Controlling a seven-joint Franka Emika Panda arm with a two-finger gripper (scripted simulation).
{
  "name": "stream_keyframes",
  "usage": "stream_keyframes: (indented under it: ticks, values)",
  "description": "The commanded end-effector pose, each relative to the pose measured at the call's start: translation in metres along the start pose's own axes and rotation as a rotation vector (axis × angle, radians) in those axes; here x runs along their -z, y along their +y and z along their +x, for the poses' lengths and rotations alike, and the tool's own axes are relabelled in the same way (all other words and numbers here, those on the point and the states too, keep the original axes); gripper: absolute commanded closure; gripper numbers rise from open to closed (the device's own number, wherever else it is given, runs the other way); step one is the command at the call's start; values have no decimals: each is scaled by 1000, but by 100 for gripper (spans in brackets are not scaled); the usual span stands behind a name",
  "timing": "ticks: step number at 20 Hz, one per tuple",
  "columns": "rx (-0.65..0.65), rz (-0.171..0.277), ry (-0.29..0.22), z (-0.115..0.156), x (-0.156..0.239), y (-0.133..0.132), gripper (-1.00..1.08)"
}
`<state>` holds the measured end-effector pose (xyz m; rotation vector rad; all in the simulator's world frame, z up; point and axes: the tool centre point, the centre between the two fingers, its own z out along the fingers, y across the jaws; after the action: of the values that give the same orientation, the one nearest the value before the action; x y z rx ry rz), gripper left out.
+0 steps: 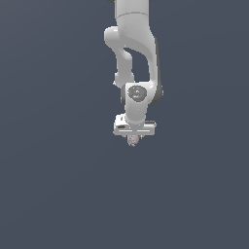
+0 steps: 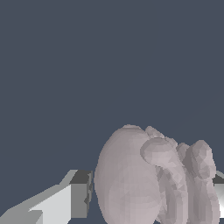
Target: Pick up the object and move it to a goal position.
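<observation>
Pink ridged object (image 2: 148, 179) in the lower middle and right of the wrist view, apparently pinched between the gripper (image 1: 133, 138) fingers (image 2: 65, 203).

Plain dark slate-blue backdrop (image 1: 48, 194), uniform and featureless, soft even light, same in both views

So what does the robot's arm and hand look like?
The arm is smooth, glossy white, made of fat rounded tubes, with a round grey disc at the wrist. The hand hangs from a flat white block; its fingers are boxy, white and grey, with dark tops.
</observation>
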<state>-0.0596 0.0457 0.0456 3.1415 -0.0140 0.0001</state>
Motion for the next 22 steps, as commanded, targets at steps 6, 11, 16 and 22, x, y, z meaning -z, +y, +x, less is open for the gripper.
stream_keyframes:
  ticks: [6, 11, 16, 22]
  values:
    - [0, 0, 0, 0, -1, 0, 108]
    - [0, 0, 1, 2, 2, 0, 108]
    - [0, 0, 1, 11, 13, 2, 108]
    - [0, 0, 1, 33, 41, 6, 108]
